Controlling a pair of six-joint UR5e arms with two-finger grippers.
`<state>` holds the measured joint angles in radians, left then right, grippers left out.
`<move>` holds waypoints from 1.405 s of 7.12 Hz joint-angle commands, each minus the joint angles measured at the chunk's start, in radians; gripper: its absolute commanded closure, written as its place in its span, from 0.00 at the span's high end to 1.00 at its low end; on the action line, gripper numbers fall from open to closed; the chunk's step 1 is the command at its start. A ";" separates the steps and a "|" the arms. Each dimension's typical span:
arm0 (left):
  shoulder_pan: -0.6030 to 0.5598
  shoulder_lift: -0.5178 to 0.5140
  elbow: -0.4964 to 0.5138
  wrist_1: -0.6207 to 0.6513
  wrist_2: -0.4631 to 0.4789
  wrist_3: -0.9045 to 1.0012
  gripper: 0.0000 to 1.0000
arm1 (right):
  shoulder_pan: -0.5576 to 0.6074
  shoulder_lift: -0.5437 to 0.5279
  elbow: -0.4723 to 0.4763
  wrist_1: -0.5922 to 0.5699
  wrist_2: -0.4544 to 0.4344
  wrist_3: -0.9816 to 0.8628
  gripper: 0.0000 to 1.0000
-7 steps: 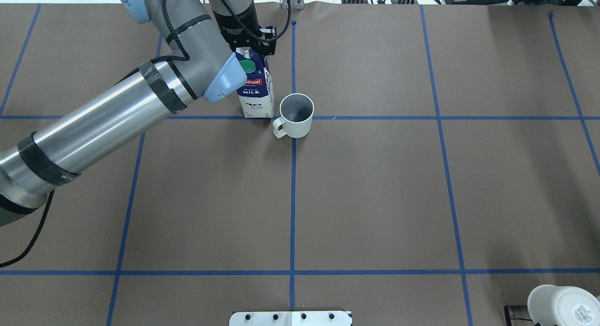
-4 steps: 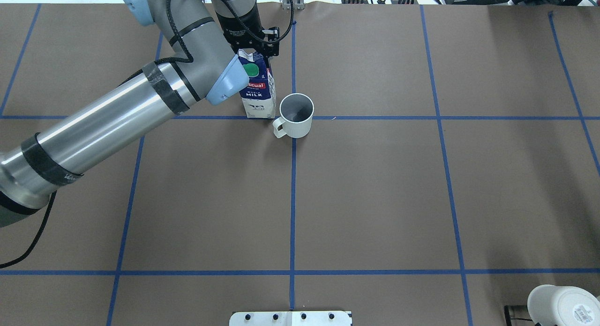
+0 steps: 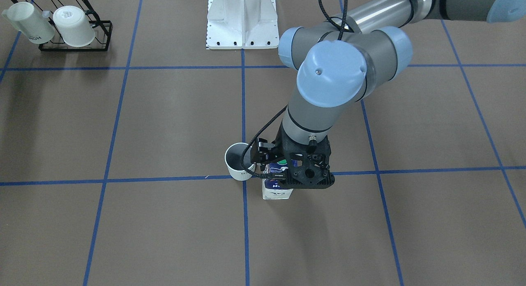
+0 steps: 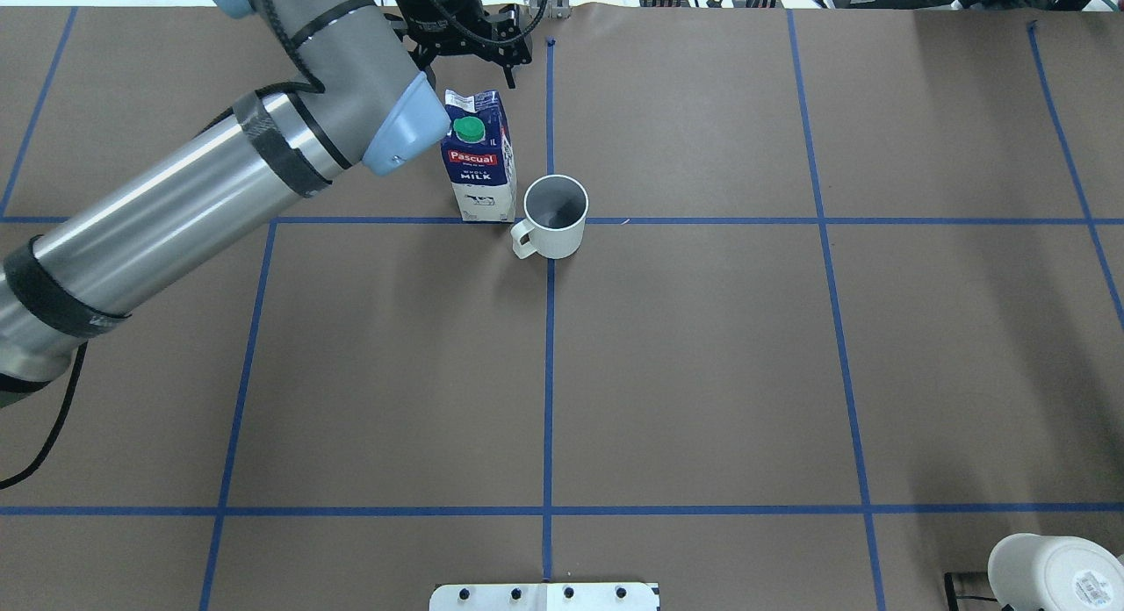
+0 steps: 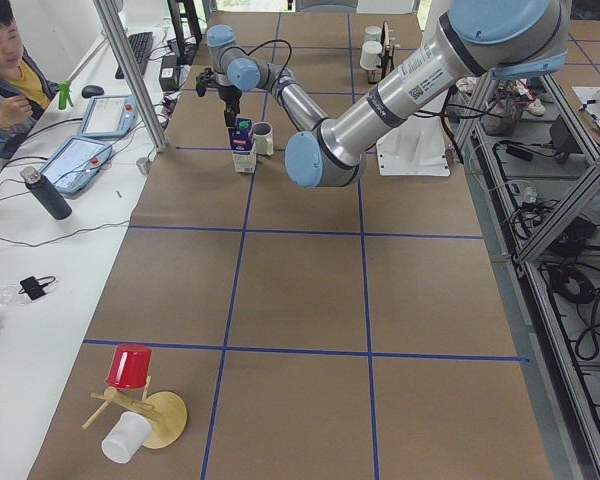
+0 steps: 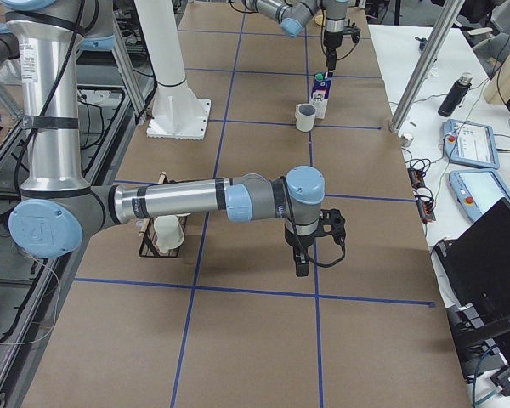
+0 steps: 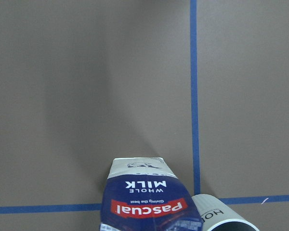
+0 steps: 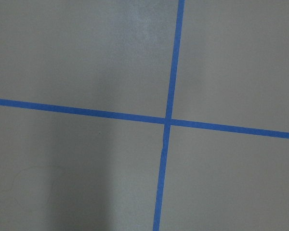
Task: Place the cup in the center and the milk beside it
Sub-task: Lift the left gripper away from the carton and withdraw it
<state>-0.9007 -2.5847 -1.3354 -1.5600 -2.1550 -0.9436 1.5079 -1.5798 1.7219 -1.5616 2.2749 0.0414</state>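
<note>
The white cup (image 4: 555,216) stands upright on the crossing of the two blue tape lines (image 4: 549,282), with its handle towards the robot. The milk carton (image 4: 479,159) stands upright on the surface right beside the cup, on its left in the overhead view. My left gripper (image 4: 471,60) is open and empty, raised above the carton's top and clear of it. The left wrist view looks down on the carton (image 7: 151,197) and the cup's rim (image 7: 226,219). My right gripper (image 6: 310,255) hangs low over bare surface, far from both; I cannot tell whether it is open or shut.
A black rack (image 3: 74,45) holding white mugs stands near the robot's right side, close to the white base plate (image 3: 242,19). A red cup on a wooden stand (image 5: 130,365) sits at the table's left end. An operator (image 5: 5,60) sits beyond the far edge.
My left gripper has let go of the milk carton and lifted away from it. The carton now stands free beside the cup. The cup has not moved.
</note>
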 commanded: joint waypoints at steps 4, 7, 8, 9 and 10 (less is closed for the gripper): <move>-0.174 0.453 -0.469 0.044 0.004 0.221 0.98 | -0.002 0.012 -0.001 0.002 0.003 0.003 1.00; -0.318 0.781 -0.623 0.043 -0.006 0.537 0.98 | -0.017 0.014 -0.004 0.011 0.012 0.052 1.00; -0.351 0.908 -0.637 0.032 -0.006 0.634 0.98 | -0.018 0.012 0.001 0.011 0.017 0.052 1.00; -0.409 1.004 -0.625 0.000 -0.009 0.739 0.98 | -0.018 0.012 0.007 0.014 0.037 0.052 1.00; -0.453 1.052 -0.619 -0.003 -0.011 0.788 0.98 | -0.020 0.015 0.010 0.014 0.040 0.038 1.00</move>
<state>-1.2956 -1.6202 -1.9587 -1.5491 -2.1636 -0.2440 1.4898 -1.5667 1.7271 -1.5489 2.3052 0.0898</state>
